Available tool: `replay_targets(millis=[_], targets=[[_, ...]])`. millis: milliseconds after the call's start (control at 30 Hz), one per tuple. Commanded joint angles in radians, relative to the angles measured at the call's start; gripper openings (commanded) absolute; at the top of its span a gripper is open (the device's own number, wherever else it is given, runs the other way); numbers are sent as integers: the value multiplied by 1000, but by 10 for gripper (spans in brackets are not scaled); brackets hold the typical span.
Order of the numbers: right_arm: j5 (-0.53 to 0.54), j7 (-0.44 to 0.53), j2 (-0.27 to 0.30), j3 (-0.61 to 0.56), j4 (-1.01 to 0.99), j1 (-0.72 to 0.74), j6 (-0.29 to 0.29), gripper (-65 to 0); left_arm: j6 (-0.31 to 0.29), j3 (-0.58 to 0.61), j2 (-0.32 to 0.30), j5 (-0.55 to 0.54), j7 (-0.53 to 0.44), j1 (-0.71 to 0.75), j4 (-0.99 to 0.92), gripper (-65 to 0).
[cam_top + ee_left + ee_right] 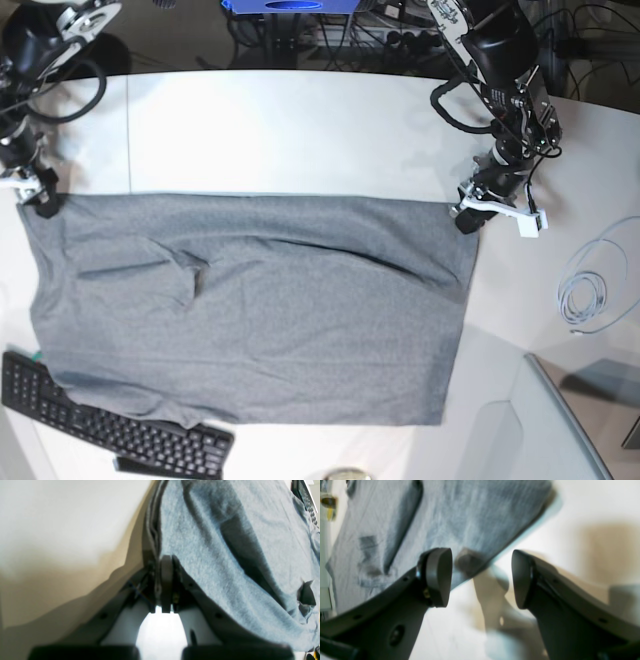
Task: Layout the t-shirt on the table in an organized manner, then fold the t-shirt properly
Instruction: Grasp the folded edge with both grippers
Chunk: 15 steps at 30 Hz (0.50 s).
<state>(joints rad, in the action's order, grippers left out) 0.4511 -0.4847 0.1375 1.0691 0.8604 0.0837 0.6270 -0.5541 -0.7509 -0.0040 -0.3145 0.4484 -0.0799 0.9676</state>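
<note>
Soft, light, limp knit; likely to sag and crease wherever unsupported, so best taken by corners and hems. Shirt (260,300) spread across centre of tabletop (290,130), heather grey, matte, with one long ridge crossing the middle and a small pucker toward 9 o'clock. Bottom edge draped over keyboard (110,425) at 7 o'clock. Left gripper (163,580) at 3 o'clock corner: fingers together, clamped on the doubled edge of the shirt. Right gripper (481,577) at 9 o'clock corner: fingers apart, straddling the cloth edge, nothing pinched. Coiled cable (590,295) well apart at 3 o'clock.
</note>
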Motion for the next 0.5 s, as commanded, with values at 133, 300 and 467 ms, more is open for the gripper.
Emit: replay_targets(millis=[133,300,467], targets=[[5,4,57,9,-106,52,8,-294,1,1,-6,5,2,-4,12,-650],[5,4,64,3,-125,69,15,-485,1,1,-6,5,3,-4,12,-650],[5,-75,81,-2,-108,86,15,-635,1,1,-6,5,5,13,38,-650]])
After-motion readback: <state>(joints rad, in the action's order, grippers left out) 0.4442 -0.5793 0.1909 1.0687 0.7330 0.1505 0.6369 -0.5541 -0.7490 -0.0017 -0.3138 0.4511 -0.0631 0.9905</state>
